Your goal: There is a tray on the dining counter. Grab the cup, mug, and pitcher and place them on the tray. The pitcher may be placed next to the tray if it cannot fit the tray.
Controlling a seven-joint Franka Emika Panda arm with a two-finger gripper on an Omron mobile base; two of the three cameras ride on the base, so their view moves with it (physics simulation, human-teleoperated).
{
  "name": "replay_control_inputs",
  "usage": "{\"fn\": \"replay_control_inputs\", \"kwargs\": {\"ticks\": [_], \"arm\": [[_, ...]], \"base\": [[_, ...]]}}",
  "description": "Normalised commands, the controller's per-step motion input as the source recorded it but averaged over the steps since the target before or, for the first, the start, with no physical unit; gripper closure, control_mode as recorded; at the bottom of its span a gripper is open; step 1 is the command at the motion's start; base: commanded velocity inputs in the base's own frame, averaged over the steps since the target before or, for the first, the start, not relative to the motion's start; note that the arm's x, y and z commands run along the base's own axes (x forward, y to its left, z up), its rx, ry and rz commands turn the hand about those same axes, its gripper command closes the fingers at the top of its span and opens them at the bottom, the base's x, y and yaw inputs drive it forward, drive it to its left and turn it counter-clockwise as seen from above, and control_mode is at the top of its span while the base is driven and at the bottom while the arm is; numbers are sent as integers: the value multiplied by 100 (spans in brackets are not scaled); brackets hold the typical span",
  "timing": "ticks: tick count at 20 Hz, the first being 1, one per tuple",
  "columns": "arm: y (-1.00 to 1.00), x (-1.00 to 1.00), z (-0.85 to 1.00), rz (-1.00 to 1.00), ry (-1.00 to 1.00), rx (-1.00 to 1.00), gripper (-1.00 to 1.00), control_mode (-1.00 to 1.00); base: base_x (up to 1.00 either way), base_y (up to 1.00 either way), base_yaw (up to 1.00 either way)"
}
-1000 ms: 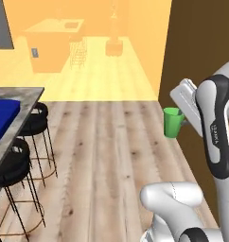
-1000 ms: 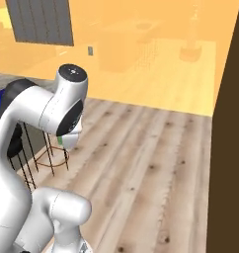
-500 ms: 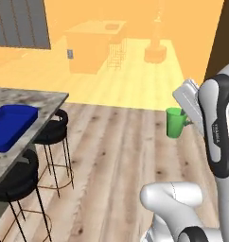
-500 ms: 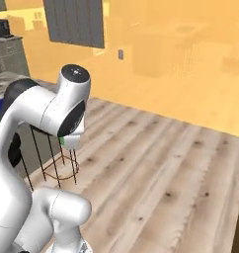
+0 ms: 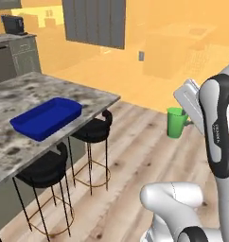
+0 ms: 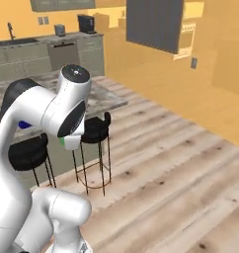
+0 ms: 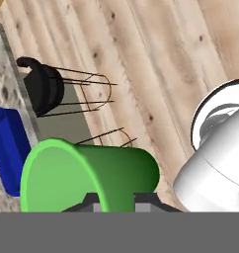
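One cup (image 5: pixel 175 122) sits clamped in our claw (image 5: pixel 183 124) above the floor, so we should carry it level and lower it squarely inside the tray (image 5: pixel 46 118) on the worktop (image 5: pixel 90 96).

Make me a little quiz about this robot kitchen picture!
1. True or false: the pincer is shut on the green cup.
2. What colour is the tray on the dining counter? A) red B) blue C) yellow
3. Fill in: under the counter's edge stand black ____.

Key: 1 true. 2 B. 3 stools.
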Motion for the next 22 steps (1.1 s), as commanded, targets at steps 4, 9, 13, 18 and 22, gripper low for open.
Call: {"fn": "replay_control_inputs", "kwargs": {"ticks": [4, 9, 13, 18, 22], "arm": [[0, 0, 0, 0, 0, 0, 100, 100], [0, 0, 0, 0, 0, 0, 100, 100], [0, 0, 0, 0, 0, 0, 100, 100], [0, 0, 0, 0, 0, 0, 100, 100], [0, 0, 0, 0, 0, 0, 100, 100]], "base": [[48, -62, 65], [51, -66, 61], [56, -60, 55], [43, -23, 52], [18, 0, 52]]}}
